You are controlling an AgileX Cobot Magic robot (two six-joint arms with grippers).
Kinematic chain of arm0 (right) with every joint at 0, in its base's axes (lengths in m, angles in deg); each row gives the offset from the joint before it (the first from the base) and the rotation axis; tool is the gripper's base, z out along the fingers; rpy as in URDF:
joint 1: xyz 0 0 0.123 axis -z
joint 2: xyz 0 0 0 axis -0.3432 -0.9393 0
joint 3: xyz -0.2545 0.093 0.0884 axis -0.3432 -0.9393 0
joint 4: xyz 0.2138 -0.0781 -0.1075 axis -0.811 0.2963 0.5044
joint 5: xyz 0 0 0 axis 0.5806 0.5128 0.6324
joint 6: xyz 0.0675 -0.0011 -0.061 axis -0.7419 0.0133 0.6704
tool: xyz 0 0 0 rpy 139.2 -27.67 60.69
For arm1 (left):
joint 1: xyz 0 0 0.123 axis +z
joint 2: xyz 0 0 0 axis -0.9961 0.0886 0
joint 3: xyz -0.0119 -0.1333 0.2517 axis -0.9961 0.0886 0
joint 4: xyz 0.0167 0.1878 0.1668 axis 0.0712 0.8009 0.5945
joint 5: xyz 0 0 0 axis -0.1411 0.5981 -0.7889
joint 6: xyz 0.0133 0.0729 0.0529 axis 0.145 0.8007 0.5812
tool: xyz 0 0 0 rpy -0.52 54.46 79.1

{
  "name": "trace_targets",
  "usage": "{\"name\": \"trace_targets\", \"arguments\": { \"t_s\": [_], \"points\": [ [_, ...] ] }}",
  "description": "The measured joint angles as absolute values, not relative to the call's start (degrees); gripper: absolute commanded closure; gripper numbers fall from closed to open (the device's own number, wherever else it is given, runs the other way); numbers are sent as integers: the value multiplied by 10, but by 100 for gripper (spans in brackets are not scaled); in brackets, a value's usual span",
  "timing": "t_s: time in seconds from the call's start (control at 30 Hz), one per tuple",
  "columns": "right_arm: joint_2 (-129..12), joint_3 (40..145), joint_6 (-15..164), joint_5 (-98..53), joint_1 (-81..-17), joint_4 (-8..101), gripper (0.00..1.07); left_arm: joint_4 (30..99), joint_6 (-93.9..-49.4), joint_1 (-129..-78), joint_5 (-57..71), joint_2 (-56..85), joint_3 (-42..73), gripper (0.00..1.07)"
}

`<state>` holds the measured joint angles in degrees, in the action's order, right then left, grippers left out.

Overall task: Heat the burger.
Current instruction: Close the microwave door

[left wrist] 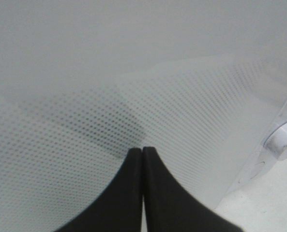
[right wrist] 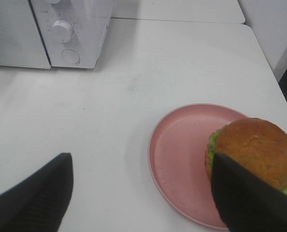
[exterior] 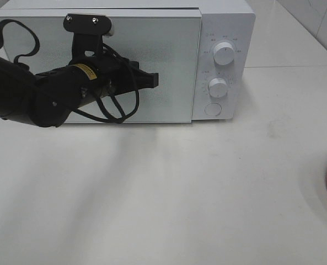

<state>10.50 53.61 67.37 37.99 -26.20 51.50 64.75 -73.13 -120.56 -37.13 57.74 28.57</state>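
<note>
The burger (right wrist: pixel 252 152) sat at lower right on the pink plate (right wrist: pixel 182 159); soft and stacked, it likely needed gentle side holds; the right gripper (right wrist: pixel 143 193) hung released, the left gripper (left wrist: pixel 142 151) clenched empty.

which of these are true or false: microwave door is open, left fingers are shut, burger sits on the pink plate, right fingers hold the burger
1. The microwave door is open. False: the door is closed.
2. The left fingers are shut. True.
3. The burger sits on the pink plate. True.
4. The right fingers hold the burger. False: they are spread open, gripping nothing.
</note>
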Motion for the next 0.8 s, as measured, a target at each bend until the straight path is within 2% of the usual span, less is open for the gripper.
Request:
{"name": "trace_targets", "arguments": {
  "t_s": [0.27, 0.5, 0.77, 0.8],
  "points": [
    [105, 536, 674, 380, -262, 514, 31, 634, -710, -1216, -325, 604, 233, 107],
    [105, 536, 674, 380, -262, 514, 31, 621, -707, -1213, -281, 590, 230, 107],
    [105, 536, 674, 380, -262, 514, 32, 596, -707, -1195, -272, 524, 295, 107],
    [105, 536, 674, 380, -262, 514, 32, 596, -707, -1195, -256, 505, 318, 102]
  ]
}}
